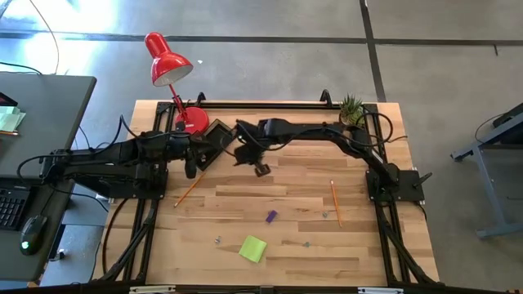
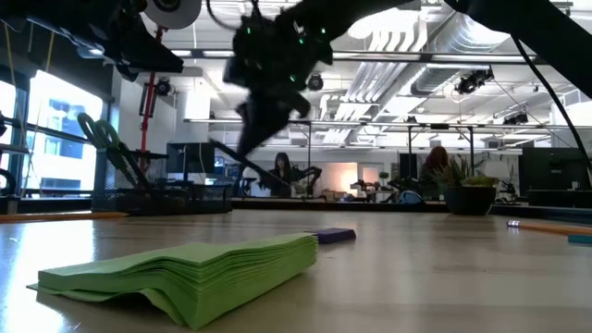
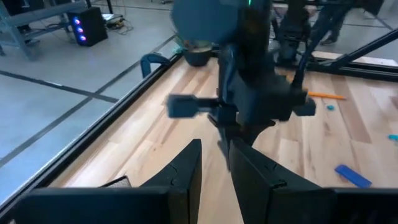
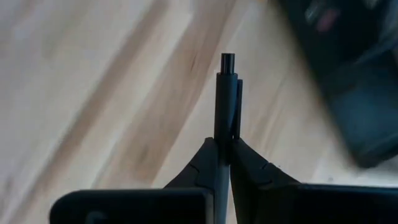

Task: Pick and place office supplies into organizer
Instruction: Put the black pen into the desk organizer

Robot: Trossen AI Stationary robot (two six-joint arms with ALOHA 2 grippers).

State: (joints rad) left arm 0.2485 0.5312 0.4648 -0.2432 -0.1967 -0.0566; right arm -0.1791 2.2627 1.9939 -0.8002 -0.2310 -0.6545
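R claw (image 4: 224,144) clamped tight on a dark pen (image 4: 226,93), up off the bench (image 1: 286,245) just beside the black organizer (image 1: 214,139) at the back. L claw (image 3: 214,163) partly open, nothing in it, near organizer too. Sticky pad (image 1: 253,248), purple piece (image 1: 270,216), pencils (image 1: 335,202) lie loose on bench.

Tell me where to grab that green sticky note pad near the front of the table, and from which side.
Take the sticky note pad across two opposite edges of the stack, coming straight down from above. It lies flat on the table, so only the thin sides offer a hold. The low view shows its near edge fanned and slightly lifted, probably the easier place to get a fingertip under. Nothing lies against it.
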